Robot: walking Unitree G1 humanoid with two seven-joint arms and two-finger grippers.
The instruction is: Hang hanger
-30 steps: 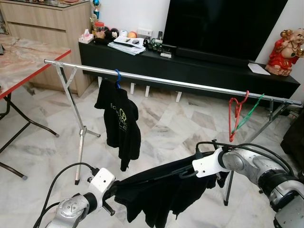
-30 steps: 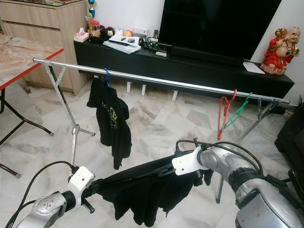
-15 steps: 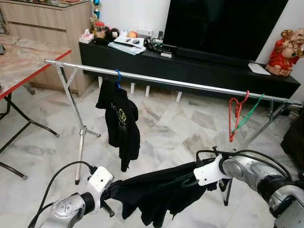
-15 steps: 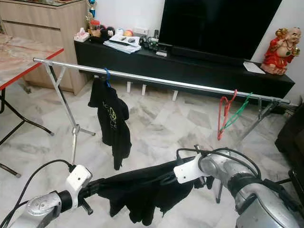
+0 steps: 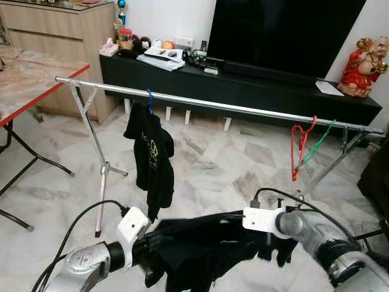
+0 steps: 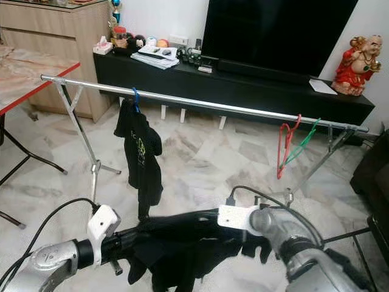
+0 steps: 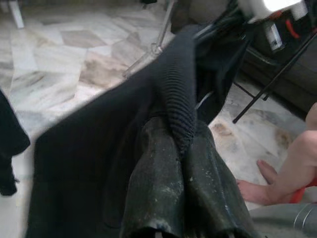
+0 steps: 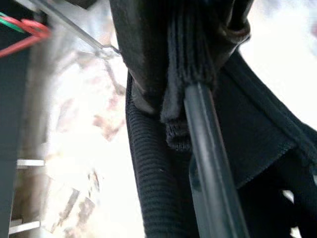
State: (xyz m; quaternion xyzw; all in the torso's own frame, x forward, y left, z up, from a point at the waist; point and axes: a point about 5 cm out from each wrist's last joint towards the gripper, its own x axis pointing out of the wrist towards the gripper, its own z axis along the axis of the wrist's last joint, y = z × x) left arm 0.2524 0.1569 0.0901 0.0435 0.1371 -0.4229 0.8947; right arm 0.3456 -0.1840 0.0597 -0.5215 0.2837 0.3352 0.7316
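Black fabric, a garment [image 5: 206, 243] on a black hanger [image 8: 213, 163], is held low between both arms, in front of the silver rail [image 5: 219, 105]. The left gripper [image 7: 181, 134] is pinched on its ribbed edge, and the right gripper [image 8: 183, 74] is clamped on cloth and hanger.

We see open rail [image 5: 243, 109] at twelve o'clock, between the hung black shirt [image 5: 152, 155] at eleven and the red hanger [image 5: 299, 149] and green hanger [image 5: 317, 145] at two.
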